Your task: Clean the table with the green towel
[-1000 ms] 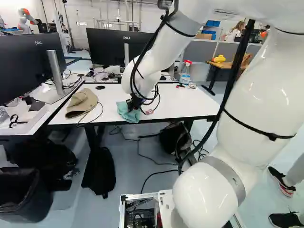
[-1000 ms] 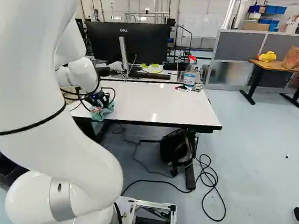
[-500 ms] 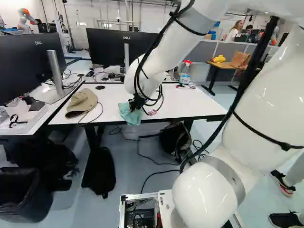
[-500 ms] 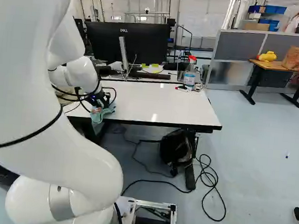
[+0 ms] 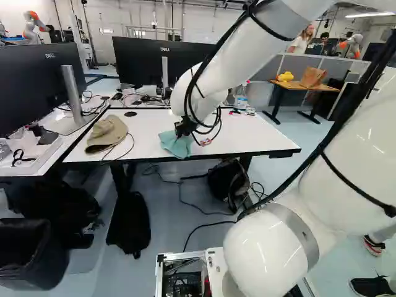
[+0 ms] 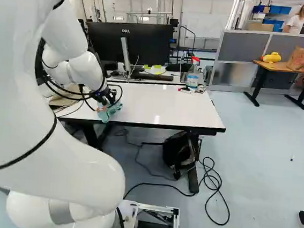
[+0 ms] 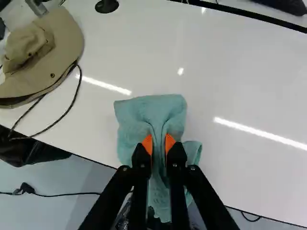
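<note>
In the left base view the gripper [image 5: 184, 129] is over the near part of the white table [image 5: 238, 139], with the green towel [image 5: 174, 145] bunched under it. The wrist view shows the gripper [image 7: 159, 143] shut on the towel [image 7: 151, 109], a fold of cloth pinched between the orange pads. The towel spreads flat on the tabletop ahead of the fingers, and its rear part hangs at the near edge. Part of the cloth is hidden behind the fingers.
A tan hat [image 5: 107, 133] with a cord lies left of the towel. Monitors [image 5: 151, 62] stand at the back and left. A spray bottle [image 6: 193, 75] is at the table's far right. A backpack [image 6: 179, 150] and cables are underneath. Another robot [image 5: 34, 26] stands far off.
The arm has shifted a little to the right along the near edge, and the towel has moved with the gripper. The base has not moved.
</note>
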You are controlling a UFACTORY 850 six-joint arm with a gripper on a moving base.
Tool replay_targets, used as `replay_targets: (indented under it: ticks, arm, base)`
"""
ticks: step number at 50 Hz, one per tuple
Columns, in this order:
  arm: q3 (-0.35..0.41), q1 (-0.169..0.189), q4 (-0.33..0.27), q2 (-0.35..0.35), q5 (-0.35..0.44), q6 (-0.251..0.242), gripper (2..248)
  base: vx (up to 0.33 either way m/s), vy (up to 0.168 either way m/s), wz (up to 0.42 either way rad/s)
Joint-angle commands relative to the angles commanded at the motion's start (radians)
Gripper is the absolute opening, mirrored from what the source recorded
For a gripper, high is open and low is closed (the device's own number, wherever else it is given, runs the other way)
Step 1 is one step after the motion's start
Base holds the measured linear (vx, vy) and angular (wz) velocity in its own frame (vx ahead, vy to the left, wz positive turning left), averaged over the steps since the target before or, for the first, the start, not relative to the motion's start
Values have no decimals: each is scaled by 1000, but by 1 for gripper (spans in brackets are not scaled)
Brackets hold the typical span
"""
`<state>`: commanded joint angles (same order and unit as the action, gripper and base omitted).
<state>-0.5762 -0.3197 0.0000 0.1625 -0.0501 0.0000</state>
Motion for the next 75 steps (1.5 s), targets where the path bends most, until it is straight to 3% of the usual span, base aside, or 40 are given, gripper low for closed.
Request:
replay_targets:
  ticks: [46, 68, 75]
  arm:
    - [-35, 192, 0, -36, 0, 0, 50]
    - [-35, 192, 0, -35, 0, 0, 50]
    - [-37, 208, 0, -24, 0, 0, 50]
  base:
    - [0, 0, 0]
    - [0, 0, 0]
    - [0, 0, 0]
